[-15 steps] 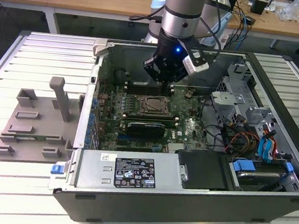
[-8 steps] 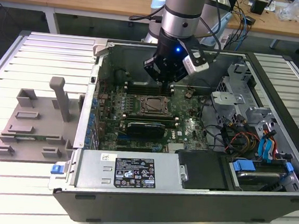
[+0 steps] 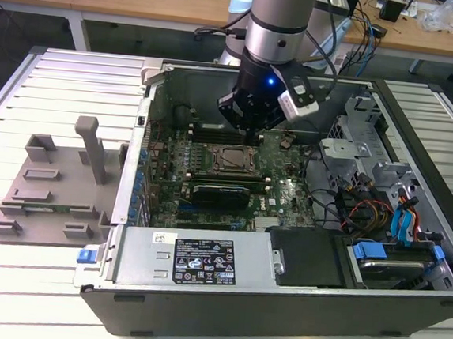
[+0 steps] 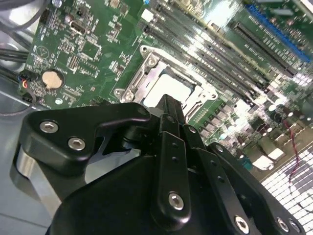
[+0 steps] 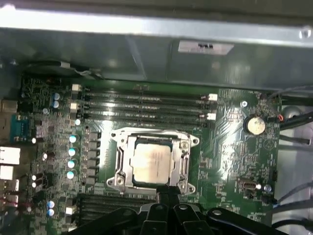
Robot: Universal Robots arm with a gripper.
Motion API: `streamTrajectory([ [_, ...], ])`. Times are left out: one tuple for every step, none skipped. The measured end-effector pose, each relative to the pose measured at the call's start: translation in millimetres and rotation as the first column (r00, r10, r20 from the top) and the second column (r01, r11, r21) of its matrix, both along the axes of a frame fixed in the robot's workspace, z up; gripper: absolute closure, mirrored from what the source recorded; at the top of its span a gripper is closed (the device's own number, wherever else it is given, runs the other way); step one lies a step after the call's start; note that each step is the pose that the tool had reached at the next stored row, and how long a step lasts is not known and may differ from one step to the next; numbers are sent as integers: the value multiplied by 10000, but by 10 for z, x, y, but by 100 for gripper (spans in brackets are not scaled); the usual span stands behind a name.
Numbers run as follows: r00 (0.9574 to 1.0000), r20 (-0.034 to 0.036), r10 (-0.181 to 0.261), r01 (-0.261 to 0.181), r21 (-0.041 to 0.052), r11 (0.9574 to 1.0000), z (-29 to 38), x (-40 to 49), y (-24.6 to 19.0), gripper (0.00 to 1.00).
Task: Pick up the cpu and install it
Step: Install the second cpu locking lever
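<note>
Gripper (image 3: 250, 128) hovering mid-frame over cpu (image 5: 151, 163) sitting in socket (image 5: 120, 164), jaw state unclear; open case (image 3: 202, 266) lying on slatted table (image 3: 34, 280)

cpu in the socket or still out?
In. The cpu lies flat inside the socket frame in both wrist views; the gripper is at its edge.

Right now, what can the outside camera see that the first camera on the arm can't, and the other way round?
The exterior view takes in the whole open computer case, the grey tray beside it on the slatted table, and the arm's gripper hovering over the board. The first wrist view gives a close look at the cpu, its pale metal top lying inside the socket frame, and a round coin battery. Both show the green motherboard and the socket.
</note>
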State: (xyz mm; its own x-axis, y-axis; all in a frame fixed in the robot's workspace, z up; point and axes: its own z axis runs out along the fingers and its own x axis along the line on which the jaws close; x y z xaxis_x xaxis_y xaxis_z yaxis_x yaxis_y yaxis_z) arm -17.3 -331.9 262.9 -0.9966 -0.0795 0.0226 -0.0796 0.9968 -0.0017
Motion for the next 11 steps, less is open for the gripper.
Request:
streamTrajectory([
  [10000, 0, -1, 1, 0, 10000, 0, 0, -17, 89],
  [10000, 0, 0, 0, 0, 10000, 0, 0, -53, 89],
  [10000, 0, -1, 1, 0, 10000, 0, 0, -96, 89],
  [10000, -1, 0, 0, 243, 9997, -2, -2, -241, 89],
  [10000, 0, 0, 0, 385, 9993, -4, -3, -280, 89],
  [10000, 0, 0, 0, 644, 9979, -9, -6, -336, 89],
  [10000, 0, 0, 0, 949, 9955, -20, -13, -422, 89],
  [10000, -1, 0, 0, 1079, 9942, -31, -23, -481, 89],
  [10000, 0, -3, 3, 1141, 9935, -48, -48, -523, 89],
  [10000, -1, 0, 0, 1169, 9931, -59, -71, -542, 89],
  [10000, 0, 0, 0, 1192, 9929, -68, -90, -554, 89],
])
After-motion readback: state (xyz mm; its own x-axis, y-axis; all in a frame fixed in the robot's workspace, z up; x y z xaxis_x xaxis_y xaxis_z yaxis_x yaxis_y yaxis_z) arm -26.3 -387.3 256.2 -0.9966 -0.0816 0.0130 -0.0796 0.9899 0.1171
